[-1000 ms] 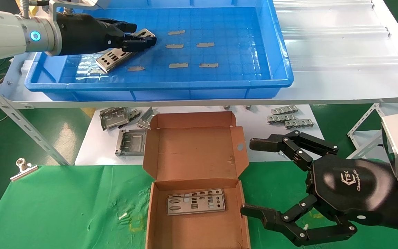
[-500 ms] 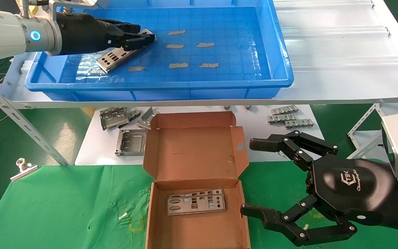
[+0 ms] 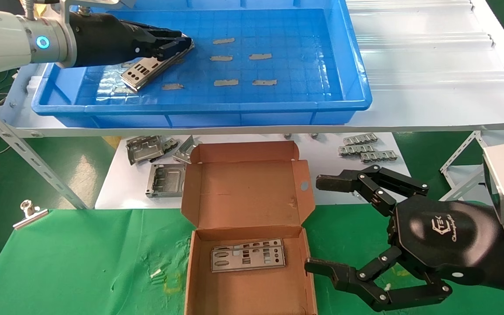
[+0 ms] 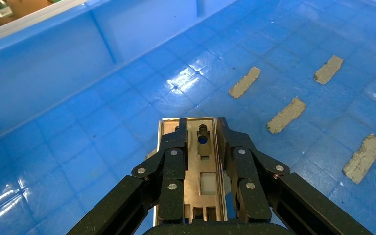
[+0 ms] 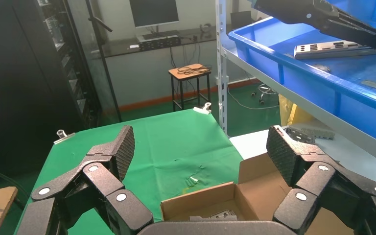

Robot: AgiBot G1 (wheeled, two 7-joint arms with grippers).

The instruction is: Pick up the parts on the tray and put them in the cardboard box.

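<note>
From the head, the left claw [image 3: 177, 43] clamps one end of a plate [image 3: 147, 70] in the tray [image 3: 348, 65]; the right claw [image 3: 322, 223] hangs spread beside the box [image 3: 252, 188], which holds more plates [image 3: 247, 257].

At the left wrist, fingers [image 4: 174, 166] flank the plate [image 4: 203, 161], its near end hidden.
</note>
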